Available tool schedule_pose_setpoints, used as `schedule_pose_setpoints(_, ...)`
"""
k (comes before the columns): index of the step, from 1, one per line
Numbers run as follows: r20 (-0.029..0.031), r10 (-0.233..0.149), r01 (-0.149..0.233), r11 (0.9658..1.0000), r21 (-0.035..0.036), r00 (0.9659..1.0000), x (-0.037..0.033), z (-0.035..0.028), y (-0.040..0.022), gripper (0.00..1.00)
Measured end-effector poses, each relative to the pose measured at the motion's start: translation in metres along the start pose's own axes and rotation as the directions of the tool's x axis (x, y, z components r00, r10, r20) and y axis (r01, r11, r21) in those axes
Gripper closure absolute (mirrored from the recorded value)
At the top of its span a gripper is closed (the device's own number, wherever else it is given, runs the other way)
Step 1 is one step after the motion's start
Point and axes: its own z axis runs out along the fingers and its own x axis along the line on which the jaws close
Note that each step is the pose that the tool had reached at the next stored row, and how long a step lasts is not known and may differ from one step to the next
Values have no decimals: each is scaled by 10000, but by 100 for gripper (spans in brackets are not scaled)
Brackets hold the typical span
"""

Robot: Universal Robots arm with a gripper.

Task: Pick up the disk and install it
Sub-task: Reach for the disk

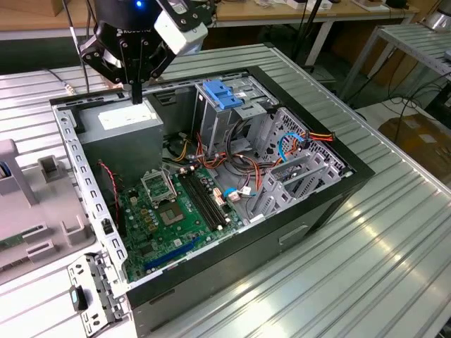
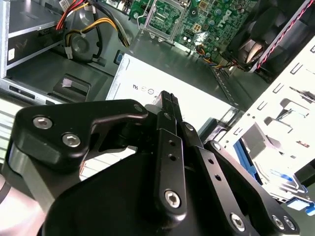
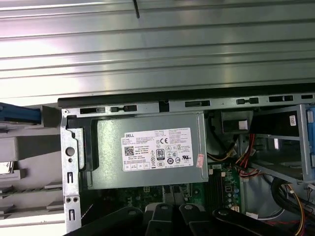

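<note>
Your black two-finger gripper (image 1: 136,97) hangs right above the grey metal power box (image 1: 120,130) with the white sticker. Its jaws are squeezed together and grip nothing. Just past that box, outside the black computer case (image 1: 310,204), a blue edge peeks out at the pale grey stand (image 1: 28,204). It looks like the flat disk in its bright blue frame (image 3: 18,114), but you can't be sure. Farther from the box, a blue plastic bracket (image 1: 222,94) sits on the metal drive cage (image 1: 211,123).

Blue-edged disk (image 3: 18,114) just outside the open case (image 3: 147,101)
</note>
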Motion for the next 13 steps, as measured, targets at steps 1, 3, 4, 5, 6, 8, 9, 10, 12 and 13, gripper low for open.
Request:
schedule_pose_setpoints(1,0,-1,1,10000,0,10000,1,0,0,89)
schedule_pose_setpoints(3,0,0,0,10000,-1,10000,11,0,-1,89)
schedule_pose_setpoints(4,0,-1,1,10000,0,10000,15,-1,-1,89)
schedule_pose_setpoints(5,0,0,0,10000,0,10000,26,-1,-2,89)
schedule_pose_setpoints(6,0,0,0,10000,0,10000,40,-1,-3,89)
schedule_pose_setpoints(8,0,-1,1,10000,0,10000,53,-1,-4,89)
schedule_pose_setpoints(9,0,-1,1,10000,0,10000,57,-1,-4,89)
schedule_pose_setpoints(10,0,-1,1,10000,0,10000,60,-2,-5,89)
schedule_pose_setpoints(12,0,0,0,10000,0,10000,64,-2,-5,89)
schedule_pose_setpoints(13,0,-1,1,10000,0,10000,66,-2,-5,89)
